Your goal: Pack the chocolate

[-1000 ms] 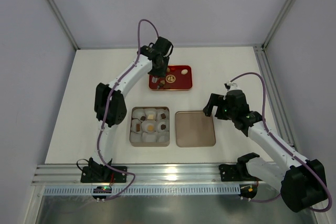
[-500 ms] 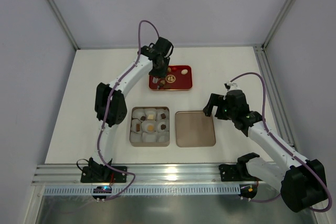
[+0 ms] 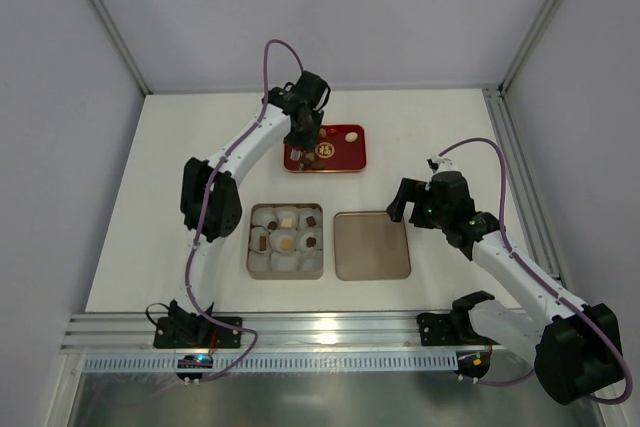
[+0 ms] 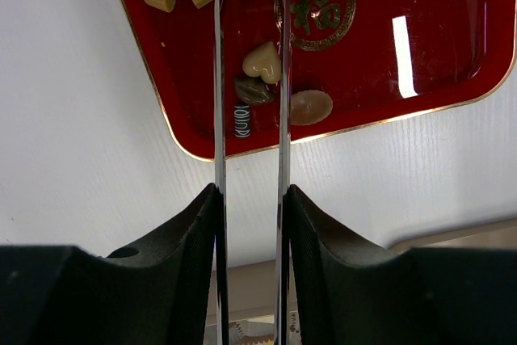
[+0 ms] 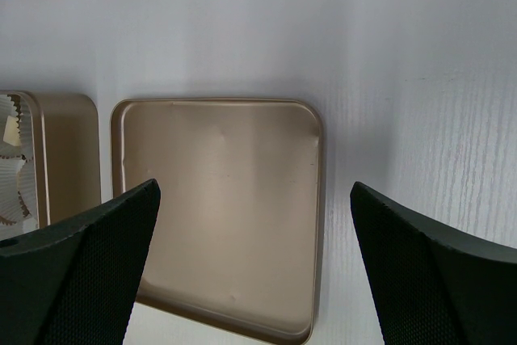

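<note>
While the left tool [image 3: 302,150] sits narrow inside the tray [image 3: 345,152] rim, grip unclear, the right tool [image 5: 254,191] gapes wide.

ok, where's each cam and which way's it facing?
Top external: fixed above and behind the arm bases, looking down on the table; shows left claw over the red tray, right claw near the lid.
Left wrist: rides that wrist, looks along its thin fingers down at chocolate on the red tray.
Right wrist: rides that wrist, looks down at the lid and tin edge; black fingers in the bottom corners.
Shared: top and left wrist, the red tray; top and right wrist, the lid.
</note>
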Controlling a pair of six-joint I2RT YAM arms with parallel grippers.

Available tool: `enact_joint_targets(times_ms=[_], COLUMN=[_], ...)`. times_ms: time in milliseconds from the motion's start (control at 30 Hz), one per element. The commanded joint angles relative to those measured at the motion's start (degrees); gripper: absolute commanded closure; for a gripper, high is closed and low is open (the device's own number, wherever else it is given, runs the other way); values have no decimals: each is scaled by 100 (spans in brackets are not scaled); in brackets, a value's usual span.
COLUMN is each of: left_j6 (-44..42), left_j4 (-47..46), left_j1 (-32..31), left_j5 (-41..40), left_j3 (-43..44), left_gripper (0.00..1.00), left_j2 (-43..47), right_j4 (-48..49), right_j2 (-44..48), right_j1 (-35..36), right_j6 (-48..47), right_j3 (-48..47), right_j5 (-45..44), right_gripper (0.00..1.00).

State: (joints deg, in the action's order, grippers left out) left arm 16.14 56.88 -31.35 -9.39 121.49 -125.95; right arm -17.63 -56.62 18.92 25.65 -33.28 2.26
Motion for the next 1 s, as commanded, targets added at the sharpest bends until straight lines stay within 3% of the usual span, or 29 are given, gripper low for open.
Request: enact_joint_targets(times_ms=[0, 267, 967], left_j6=[29, 82, 205], left_j4=[25, 112, 315], left_j1=[33, 33, 33], left_j5=[42, -19, 183], left_j3=[217, 243, 85], left_gripper=[63, 69, 72], left_j2=[35, 141, 826], right_j4=[163, 154, 216], right_j2=[19, 2, -7], right_j1=[16, 16, 16], right_j6=[-33, -34, 1], right_j3=[-118, -126, -91], right_j5=[-68, -77, -77], right_gripper=[0, 0, 0])
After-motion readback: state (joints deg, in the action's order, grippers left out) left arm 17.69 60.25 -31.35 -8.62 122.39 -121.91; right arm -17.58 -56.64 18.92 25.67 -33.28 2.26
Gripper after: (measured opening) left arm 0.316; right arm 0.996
